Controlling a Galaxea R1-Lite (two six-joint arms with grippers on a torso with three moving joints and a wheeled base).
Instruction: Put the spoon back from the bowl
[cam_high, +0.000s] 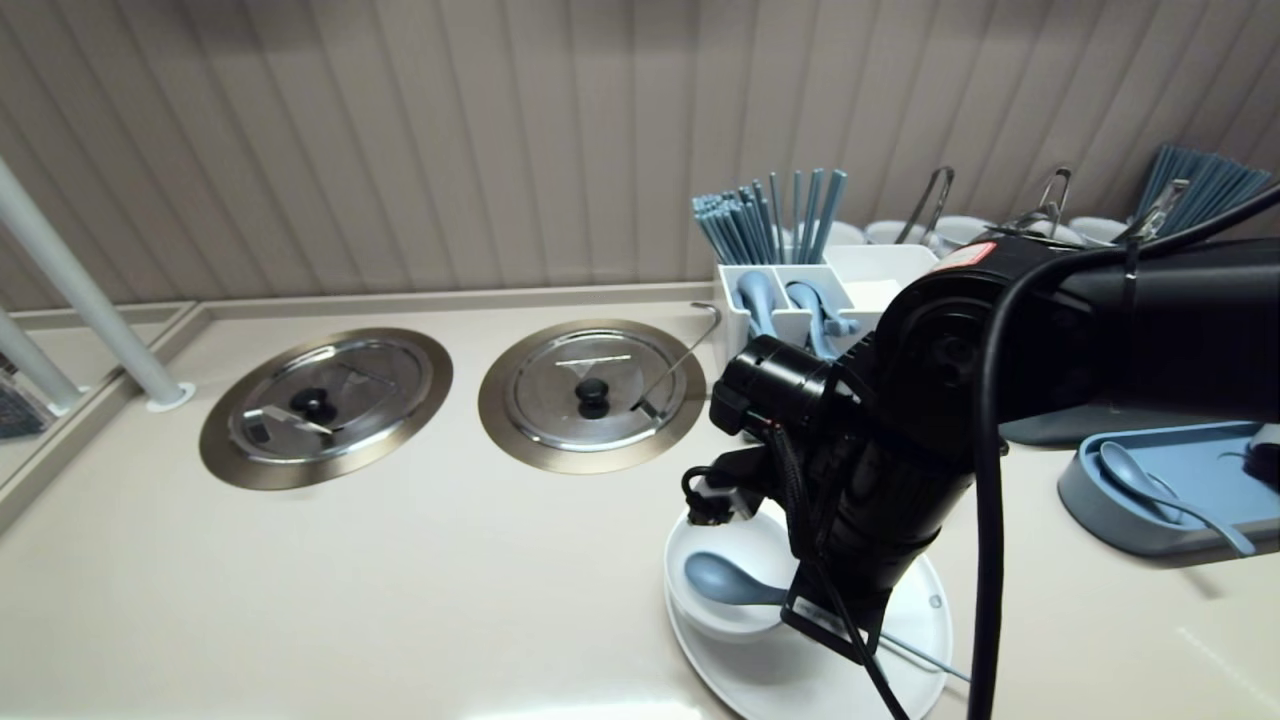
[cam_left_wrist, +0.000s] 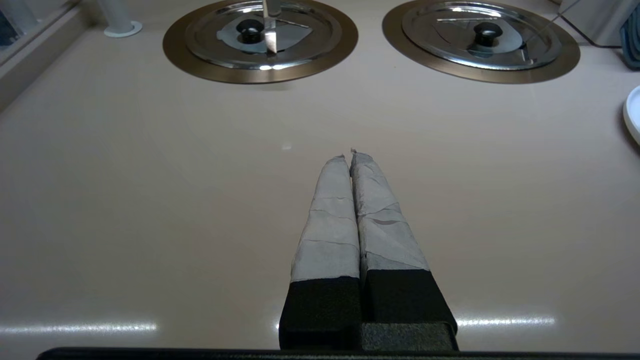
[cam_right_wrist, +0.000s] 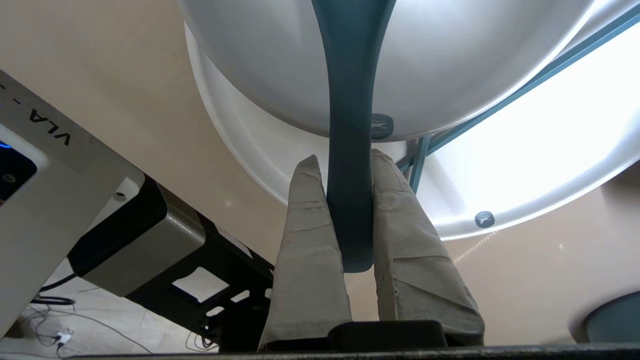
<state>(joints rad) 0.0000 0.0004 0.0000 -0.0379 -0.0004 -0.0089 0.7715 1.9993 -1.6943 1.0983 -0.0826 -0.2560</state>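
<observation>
Closest to my head camera loomed my right arm (cam_high: 1000, 350); my right fingers (cam_right_wrist: 310, 225) were clamped on the handle end of the blue spoon (cam_right_wrist: 350, 125), whose scoop lay in the white bowl (cam_right_wrist: 450, 60) on the plate (cam_right_wrist: 525, 165). My left fingers (cam_left_wrist: 340, 210) hung pressed together over the desk (cam_left_wrist: 150, 200). Gripped so near its tip, the spoon could swivel, slip out, or lever the bowl over.

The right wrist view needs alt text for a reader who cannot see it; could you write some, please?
The right gripper is shut on the handle of a blue spoon that rests in a white bowl. The bowl stands on a white plate on a beige counter, with thin teal sticks across the plate.
</observation>
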